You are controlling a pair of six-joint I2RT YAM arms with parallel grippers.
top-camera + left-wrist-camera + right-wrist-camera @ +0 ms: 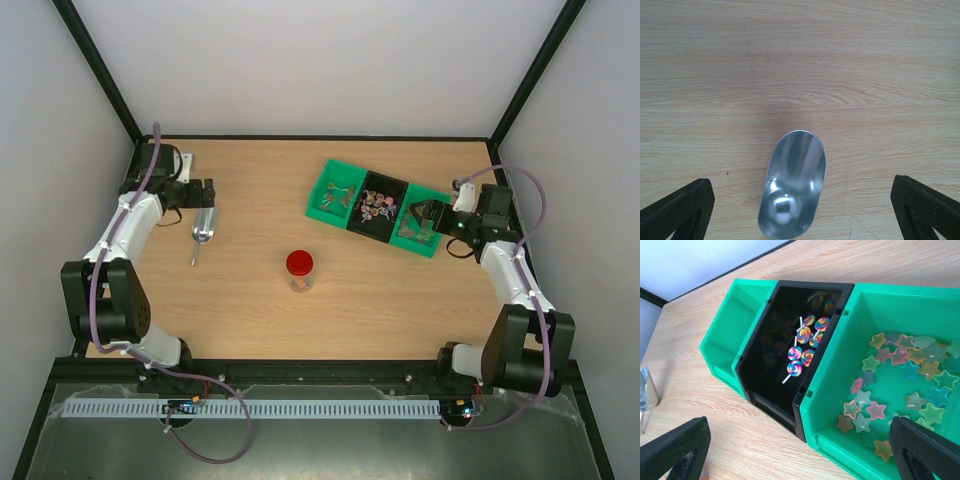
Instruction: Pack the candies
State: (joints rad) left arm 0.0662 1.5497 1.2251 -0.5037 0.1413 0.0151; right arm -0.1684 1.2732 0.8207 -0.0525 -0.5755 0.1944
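Step in hand, as judged: pickup of the scoop (792, 195) by the left hand (800, 180). This hand was noted fully spread, astride the scoop's bowl, with nothing gripped or touched. A grip across the handle rather than the rounded bowl was judged safer. The scoop lay left of the red-lidded jar (299, 268). The candies (900, 385) were recorded in bins (720, 347) beyond and right of the jar, beneath the right hand (799, 422), likewise wide open and empty.

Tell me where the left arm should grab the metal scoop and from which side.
Probably the thin handle, not the wide bowl. The metal scoop lies flat, hollow side up, handle pointing toward the arm bases, so come straight down with the left gripper, its jaws spanning the handle's narrow width.
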